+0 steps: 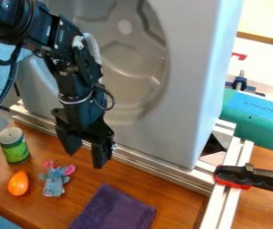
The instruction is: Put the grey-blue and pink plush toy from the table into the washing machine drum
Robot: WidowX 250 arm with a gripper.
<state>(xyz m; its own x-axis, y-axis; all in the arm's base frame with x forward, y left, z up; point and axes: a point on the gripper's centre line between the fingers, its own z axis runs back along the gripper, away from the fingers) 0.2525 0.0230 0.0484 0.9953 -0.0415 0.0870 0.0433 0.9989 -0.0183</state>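
two spread fingers [100, 156] are held by the black two-finger gripper [87, 155] near a blue-grey plush mouse [54, 181] toward the brown wooden table's [177, 192] left edge.

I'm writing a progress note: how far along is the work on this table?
Nothing looks clearly done: the green can, orange egg-shaped object, plush mouse and purple cloth sit apart on the wooden table. Nothing is in hand; the gripper has its jaws open and empty. Any handling of these items appears left, since none is gripped.

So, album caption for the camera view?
Black robot gripper hangs open above wooden table with green metal can, blue plush toy, purple cloth.
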